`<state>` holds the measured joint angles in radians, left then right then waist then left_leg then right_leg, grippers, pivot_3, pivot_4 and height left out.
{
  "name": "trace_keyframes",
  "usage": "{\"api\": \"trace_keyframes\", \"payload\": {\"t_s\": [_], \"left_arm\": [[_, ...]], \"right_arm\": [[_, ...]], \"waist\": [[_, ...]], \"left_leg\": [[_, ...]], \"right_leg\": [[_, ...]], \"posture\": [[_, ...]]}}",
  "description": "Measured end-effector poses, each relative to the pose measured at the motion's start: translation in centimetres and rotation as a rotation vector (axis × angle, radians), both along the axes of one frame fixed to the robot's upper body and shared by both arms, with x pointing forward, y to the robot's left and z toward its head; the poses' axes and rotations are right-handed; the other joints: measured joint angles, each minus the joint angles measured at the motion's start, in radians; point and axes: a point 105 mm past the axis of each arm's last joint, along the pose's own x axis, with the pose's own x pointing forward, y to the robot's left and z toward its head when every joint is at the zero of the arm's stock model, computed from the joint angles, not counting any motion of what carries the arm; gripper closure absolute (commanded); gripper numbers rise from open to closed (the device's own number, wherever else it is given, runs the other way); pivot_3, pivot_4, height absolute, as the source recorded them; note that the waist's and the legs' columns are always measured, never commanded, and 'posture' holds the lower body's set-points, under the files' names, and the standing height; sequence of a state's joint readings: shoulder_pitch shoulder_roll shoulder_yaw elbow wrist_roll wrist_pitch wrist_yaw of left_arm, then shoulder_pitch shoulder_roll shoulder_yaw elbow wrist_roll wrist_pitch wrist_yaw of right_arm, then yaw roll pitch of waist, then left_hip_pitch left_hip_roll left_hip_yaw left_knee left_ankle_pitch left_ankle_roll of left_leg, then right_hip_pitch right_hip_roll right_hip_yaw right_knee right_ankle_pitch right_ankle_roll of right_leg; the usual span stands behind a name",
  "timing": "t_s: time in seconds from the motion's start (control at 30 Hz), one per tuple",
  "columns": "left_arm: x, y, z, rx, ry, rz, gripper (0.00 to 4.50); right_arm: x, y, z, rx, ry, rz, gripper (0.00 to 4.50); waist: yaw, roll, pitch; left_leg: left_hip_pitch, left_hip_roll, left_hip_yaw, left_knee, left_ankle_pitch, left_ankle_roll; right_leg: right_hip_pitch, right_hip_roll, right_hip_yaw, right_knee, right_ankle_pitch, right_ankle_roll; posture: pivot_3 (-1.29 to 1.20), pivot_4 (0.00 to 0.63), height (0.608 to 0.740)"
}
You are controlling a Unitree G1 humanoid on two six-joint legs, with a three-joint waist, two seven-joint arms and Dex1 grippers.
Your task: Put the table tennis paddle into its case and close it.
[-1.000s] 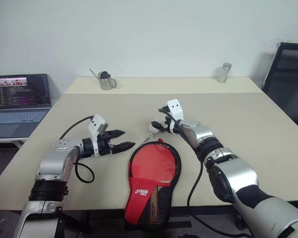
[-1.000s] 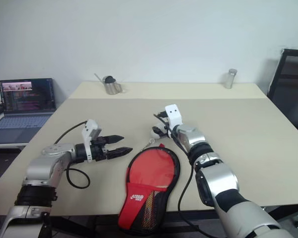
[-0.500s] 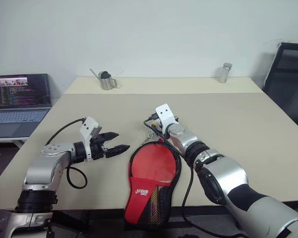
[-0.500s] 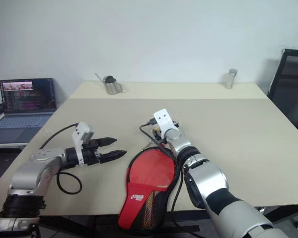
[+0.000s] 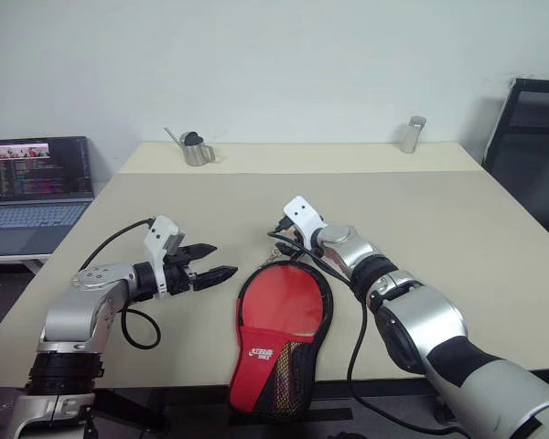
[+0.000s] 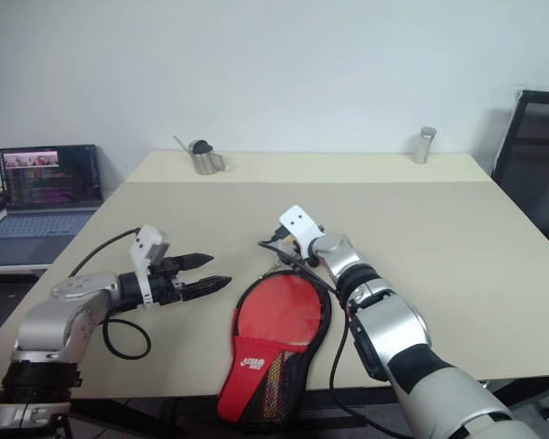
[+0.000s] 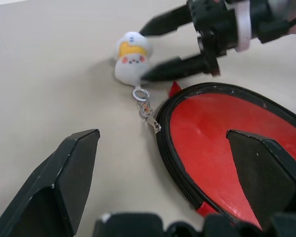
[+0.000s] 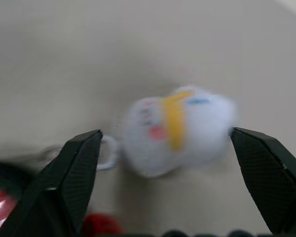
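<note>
My right gripper (image 7: 158, 52) is spread wide, holding nothing, fingers either side of the small white charm (image 7: 130, 57) on the zip pull of the case (image 5: 284, 338). In the left wrist view one finger runs past the charm's far side and the other lies along its near side, close or touching; can't tell which. My left gripper (image 5: 221, 262) is also spread and empty, hovering over the table (image 5: 457, 219) just left of the case's round end, pointing toward it.

The case lies closed near the table's front edge, red side up, round end away from me, narrow end w/ black mesh pocket (image 5: 288, 380) and white logo (image 5: 261, 354) hanging over the edge. The zip chain (image 7: 147, 109) runs from the charm to the case rim.

Head views show the whole layout but the charm is mostly hidden behind my right wrist. The left wrist view shows charm, chain and my right fingers clearly, though the case is cut off at the frame edge. The right wrist view has the charm (image 8: 175, 131) sitting between my two fingers, blurred, w/ a yellow band across it.

Can't tell paddle face from case cover: all one red surface; no handle visible.
</note>
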<state>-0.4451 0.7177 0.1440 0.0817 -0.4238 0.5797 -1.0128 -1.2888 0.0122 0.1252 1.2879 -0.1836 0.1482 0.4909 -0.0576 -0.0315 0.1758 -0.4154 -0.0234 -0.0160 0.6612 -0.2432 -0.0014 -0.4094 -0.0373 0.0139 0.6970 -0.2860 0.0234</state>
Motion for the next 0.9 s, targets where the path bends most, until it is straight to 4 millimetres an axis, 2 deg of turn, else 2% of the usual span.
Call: {"api": "trace_keyframes", "payload": {"t_s": [0.23, 0.43, 0.53, 0.7, 0.87, 0.9], "left_arm": [[0.3, -0.7, 0.1, -0.006, 0.003, -0.02, 0.0], [0.9, -1.0, 0.5, -0.019, -0.006, -0.027, 0.0], [0.8, -1.1, 0.4, -0.022, -0.003, -0.03, 0.0], [0.7, -1.0, 0.2, -0.021, 0.004, -0.026, 0.0], [0.4, -0.9, -0.2, -0.013, 0.013, -0.026, 0.0], [0.3, -0.9, -0.2, -0.012, 0.012, -0.026, 0.0]], "right_arm": [[-0.2, -1.1, 0.5, 0.013, 0.037, 0.039, 0.03], [0.1, -0.6, 1.7, 0.198, 0.079, -0.045, 0.03], [0.3, -0.4, 1.1, 0.251, 0.104, -0.119, 0.03], [1.0, -0.8, 0.2, 0.239, 0.054, -0.253, 0.03], [0.6, 0.1, -1.0, 0.258, 0.063, -0.326, 0.03], [0.5, 0.3, -1.2, 0.257, 0.067, -0.329, 0.2]], "waist": [[0.002, 0.0, 0.0], [0.0, 0.0, 0.0], [0.0, 0.0, 0.0], [0.0, 0.0, 0.0], [-0.001, 0.0, 0.0], [0.0, 0.0, 0.0]], "left_leg": [[0.0, 0.0, -0.001, 0.0, 0.0, 0.0], [0.0, 0.0, -0.001, 0.0, 0.0, 0.0], [0.0, 0.0, 0.0, 0.0, 0.0, 0.0], [0.0, 0.0, 0.0, 0.0, 0.0, 0.0], [0.0, 0.0, 0.0, -0.001, 0.0, 0.0], [0.0, 0.0, 0.0, -0.001, 0.0, 0.0]], "right_leg": [[0.0, 0.0, -0.001, 0.0, 0.0, 0.0], [0.0, 0.0, 0.0, 0.0, 0.0, 0.0], [0.0, 0.0, 0.0, 0.0, 0.0, 0.0], [0.0, 0.0, 0.0, 0.0, 0.0, 0.0], [-0.001, 0.0, 0.0, 0.0, 0.0, 0.0], [-0.001, 0.0, 0.0, 0.0, 0.0, 0.0]], "posture": [[0.0, 0.15, 0.74], [0.0, 0.15, 0.74], [0.0, 0.15, 0.74], [0.0, 0.15, 0.74], [0.0, 0.15, 0.74], [0.0, 0.15, 0.74]]}}
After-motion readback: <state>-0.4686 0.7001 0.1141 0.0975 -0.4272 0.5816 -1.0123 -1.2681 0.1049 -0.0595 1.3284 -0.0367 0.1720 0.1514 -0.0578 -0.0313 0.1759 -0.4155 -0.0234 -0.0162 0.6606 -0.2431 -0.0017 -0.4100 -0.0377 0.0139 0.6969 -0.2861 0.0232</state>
